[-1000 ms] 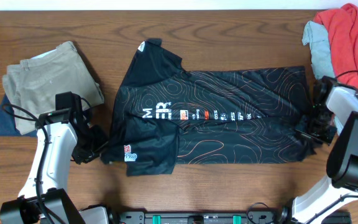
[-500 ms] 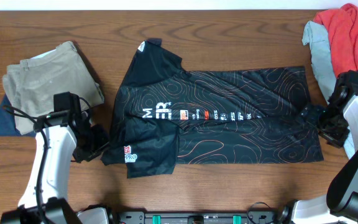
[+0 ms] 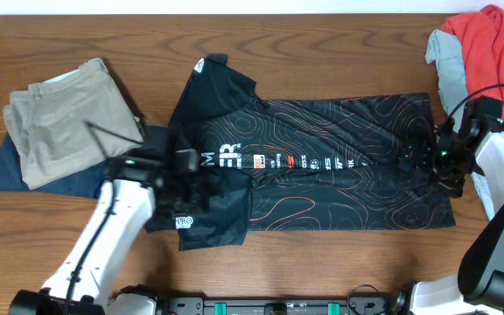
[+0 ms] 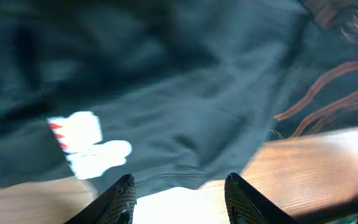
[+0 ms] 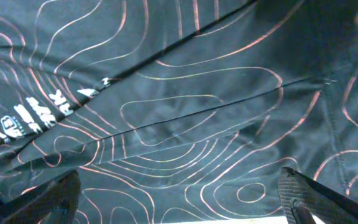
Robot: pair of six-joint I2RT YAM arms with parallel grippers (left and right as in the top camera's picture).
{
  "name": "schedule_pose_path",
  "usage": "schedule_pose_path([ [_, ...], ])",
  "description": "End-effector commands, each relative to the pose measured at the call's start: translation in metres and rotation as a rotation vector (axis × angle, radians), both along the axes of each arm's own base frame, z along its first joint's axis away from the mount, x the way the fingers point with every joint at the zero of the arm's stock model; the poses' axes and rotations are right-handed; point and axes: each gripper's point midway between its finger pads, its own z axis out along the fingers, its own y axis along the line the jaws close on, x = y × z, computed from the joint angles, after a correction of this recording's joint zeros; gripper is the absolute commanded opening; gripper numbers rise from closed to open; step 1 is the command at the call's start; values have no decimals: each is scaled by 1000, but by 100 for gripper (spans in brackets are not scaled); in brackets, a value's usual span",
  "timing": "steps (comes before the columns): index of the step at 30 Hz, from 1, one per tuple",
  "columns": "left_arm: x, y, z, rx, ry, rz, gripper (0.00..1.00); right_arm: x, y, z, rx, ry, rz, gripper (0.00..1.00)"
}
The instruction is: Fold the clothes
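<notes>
Jersey spread flat across mid-table, collar end left, hem right, near-left sleeve lying over the body. Left gripper low over that sleeve, jaws partly apart, bare wood showing between the fingertips in the wrist view, nothing held. Wrist view blurred, so contact with the cloth impossible to judge. Right gripper over the hem at right, jaws wide apart, nothing between them, fabric directly below.

Likely trouble from here:

- **Sleeve grab:** thin, slick cloth, so easy to pinch only the top layer at the sleeve and peel it away instead of carrying the fold.
- **Hem grab:** equally easy to close on too little at the hem and lose it mid-lift.
- **Uneven ends:** with unequal grabs left and right, probably a skewed fold with mismatched edges.
- **Low lift:** drag across the table and bunching into wrinkles.
- **Neighbours, right:** red cloth and grey cloth at far right, just beside the right arm. Possible snag on a wide swing.
- **Neighbours, left:** trousers near the left arm. Could be nudged the same way.
</notes>
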Motion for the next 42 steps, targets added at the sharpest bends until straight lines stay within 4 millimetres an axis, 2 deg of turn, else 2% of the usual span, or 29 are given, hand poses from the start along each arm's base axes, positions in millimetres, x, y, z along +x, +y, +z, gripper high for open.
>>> schedule_pose_path([
  [1,-7,-21,-3,3,-9,-110,49,1,8,3,14,-17,41,99],
  [6,-15,-53,-16,11,-11,-242,52,1,8,3,14,-17,40,99],
  [15,-35,-75,-62,97,95,-350,54,1,8,3,14,-17,41,99],
  [19,-40,-77,-76,118,135,-369,53,1,8,3,14,-17,40,99],
  [20,-41,-76,-79,123,145,-369,52,1,8,3,13,-17,41,99],
  [22,-43,-75,-82,129,157,-369,44,1,8,3,13,-17,40,99],
  [27,-42,-74,-80,129,153,-367,19,1,8,3,13,-17,40,99],
  [34,-36,-55,-67,239,127,-364,19,1,8,3,13,-17,40,99],
  [36,-34,-52,-61,256,116,-363,13,1,8,3,13,-17,40,99],
  [42,-24,-60,-41,221,40,-356,9,1,8,3,13,-17,40,99],
])
